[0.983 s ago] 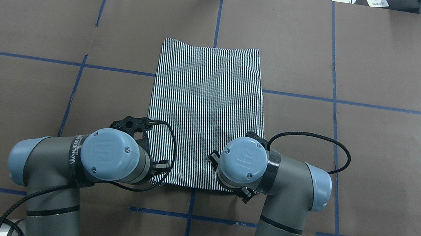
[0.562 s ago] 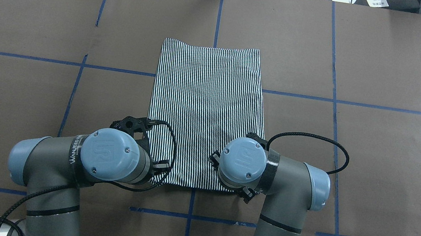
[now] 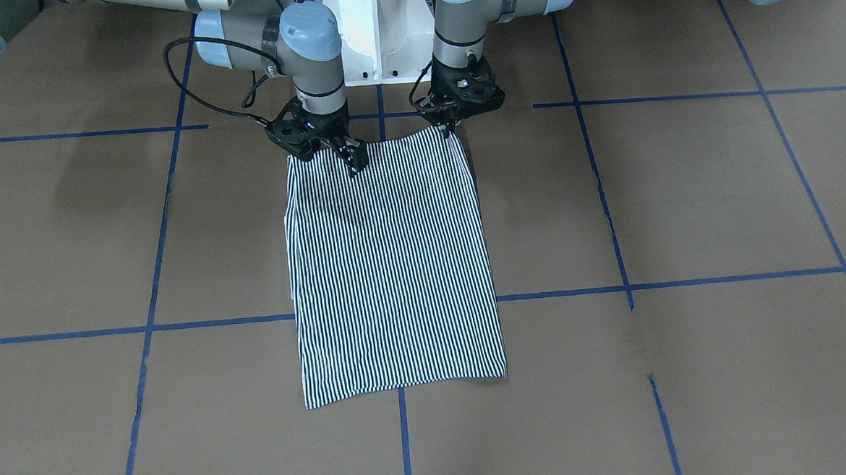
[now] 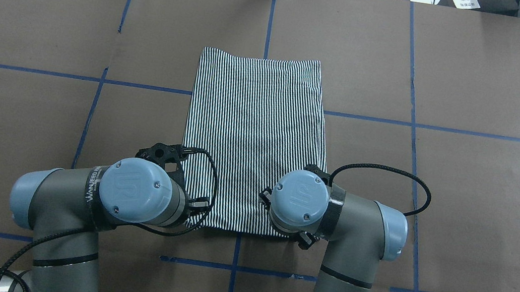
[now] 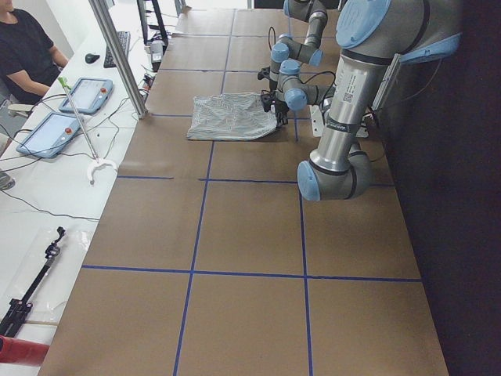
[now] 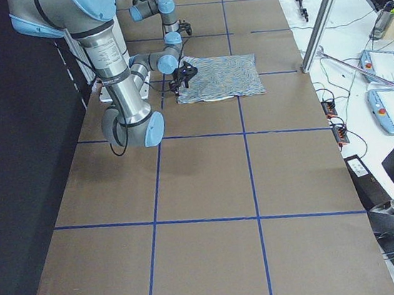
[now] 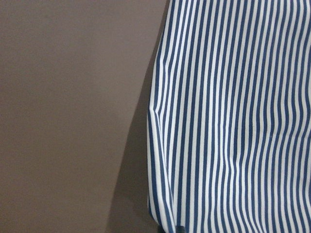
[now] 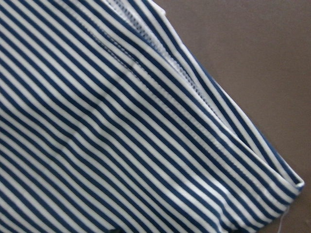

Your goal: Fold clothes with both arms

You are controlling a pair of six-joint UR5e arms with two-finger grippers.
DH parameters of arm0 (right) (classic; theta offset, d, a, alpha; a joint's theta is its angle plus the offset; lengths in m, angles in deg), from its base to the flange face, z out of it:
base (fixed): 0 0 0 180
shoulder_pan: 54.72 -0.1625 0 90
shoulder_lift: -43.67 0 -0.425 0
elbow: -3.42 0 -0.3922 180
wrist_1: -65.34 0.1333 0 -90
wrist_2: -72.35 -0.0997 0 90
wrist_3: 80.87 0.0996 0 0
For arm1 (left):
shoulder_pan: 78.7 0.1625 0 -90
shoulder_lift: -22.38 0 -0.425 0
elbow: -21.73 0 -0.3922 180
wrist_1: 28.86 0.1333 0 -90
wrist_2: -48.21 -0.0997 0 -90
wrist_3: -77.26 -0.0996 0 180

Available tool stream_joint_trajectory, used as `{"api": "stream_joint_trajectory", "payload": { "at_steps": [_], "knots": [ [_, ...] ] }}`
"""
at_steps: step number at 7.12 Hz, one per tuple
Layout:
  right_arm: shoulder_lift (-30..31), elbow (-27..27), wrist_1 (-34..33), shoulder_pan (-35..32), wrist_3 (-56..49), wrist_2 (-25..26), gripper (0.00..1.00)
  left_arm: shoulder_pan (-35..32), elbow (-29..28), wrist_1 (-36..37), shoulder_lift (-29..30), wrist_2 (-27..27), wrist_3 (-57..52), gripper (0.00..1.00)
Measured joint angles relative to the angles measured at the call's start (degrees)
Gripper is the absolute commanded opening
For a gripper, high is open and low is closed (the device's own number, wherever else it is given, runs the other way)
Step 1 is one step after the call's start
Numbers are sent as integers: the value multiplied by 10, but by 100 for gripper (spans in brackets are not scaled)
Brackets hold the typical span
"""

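Observation:
The striped shirt (image 3: pixel 392 268) lies folded into a long rectangle on the brown table, also visible from overhead (image 4: pixel 254 135). Both grippers are at its edge nearest the robot. My left gripper (image 3: pixel 449 125) pinches the corner on the front view's right, fingers drawn together on the cloth. My right gripper (image 3: pixel 354 160) sits open at the same edge, a little inward from the other corner. From overhead, the wrists hide both grippers. The left wrist view shows the shirt's side edge (image 7: pixel 155 126) slightly raised over a shadow. The right wrist view is filled with striped cloth and a stitched hem (image 8: pixel 194 92).
The white pedestal (image 3: pixel 375 23) stands just behind the grippers. Blue tape lines (image 3: pixel 405 441) grid the brown table cover. A person (image 5: pixel 27 47) sits at a side bench with tablets (image 5: pixel 59 125) beyond a metal post (image 5: pixel 117 55).
The right wrist has shifted very slightly and the shirt's near edge has not moved. The left arm looks unmoved.

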Motion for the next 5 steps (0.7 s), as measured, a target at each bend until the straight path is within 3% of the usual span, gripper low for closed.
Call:
{"api": "stream_joint_trajectory", "payload": {
  "at_steps": [5],
  "knots": [
    [-5,-5,-3,-7,29,0,0,-2,0,0,1,1,0,0]
  ]
}}
